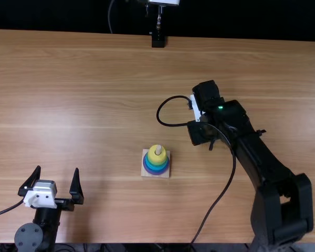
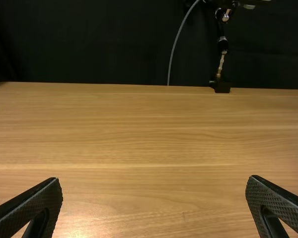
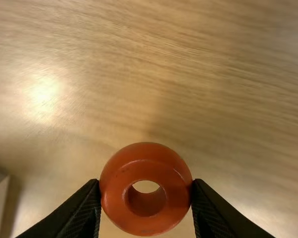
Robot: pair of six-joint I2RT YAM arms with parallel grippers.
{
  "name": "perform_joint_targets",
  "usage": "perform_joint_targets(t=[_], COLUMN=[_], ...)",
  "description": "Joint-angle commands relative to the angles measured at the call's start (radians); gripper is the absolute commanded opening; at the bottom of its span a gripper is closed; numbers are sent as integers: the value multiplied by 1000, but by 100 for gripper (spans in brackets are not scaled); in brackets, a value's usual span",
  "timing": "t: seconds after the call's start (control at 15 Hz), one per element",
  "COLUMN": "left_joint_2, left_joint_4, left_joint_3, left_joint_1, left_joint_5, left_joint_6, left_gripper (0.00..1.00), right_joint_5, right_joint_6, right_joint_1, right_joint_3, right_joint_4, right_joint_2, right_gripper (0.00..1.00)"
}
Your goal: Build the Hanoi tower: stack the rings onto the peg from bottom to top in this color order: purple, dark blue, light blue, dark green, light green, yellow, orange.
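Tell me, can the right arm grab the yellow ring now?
Probably not: the right pincer is shut on the orange ring. It would likely need to let go first, though nothing covers the yellow ring.

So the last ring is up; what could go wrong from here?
The orange ring is pinched only at its sides by the right gripper, so it might tilt or slip. Little of the peg pokes above the yellow ring, so a slightly off-centre release could leave it crooked.

Light brown wooden table, 1 square base bearing stacked rings
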Motion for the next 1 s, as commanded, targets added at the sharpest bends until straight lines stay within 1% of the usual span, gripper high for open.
perform_joint_targets(t=[0.0, 0.13, 0.33, 0.47, 0.73, 0.87, 0.93], left_joint_2=[-12, -12, -12, -12, -12, -12, -12], left_joint_4=[-17, -17, -17, -17, -17, -17, -17], left_joint_3=[-16, -16, -16, -16, -16, -16, -16], left_joint_1=[6, 6, 6, 6, 6, 6, 6], left_joint_5=[8, 8, 8, 8, 8, 8, 8], left_joint_6=[5, 5, 3, 3, 3, 3, 5], left_gripper=[100, 100, 100, 100, 100, 100, 100], right_joint_5=[-1, -1, -3, -3, -5, -11, -18], right_joint_6=[-28, -28, -26, -22, -11, -9, -9], right_joint_1=[24, 51, 102, 131, 215, 240, 240], right_joint_3=[37, 51, 112, 126, 167, 202, 222], right_joint_4=[-23, -80, -178, -204, -213, -263, -270], right_joint_2=[-89, -153, -176, -210, -236, -257, -262], right_gripper=[0, 0, 0, 0, 0, 0, 0])
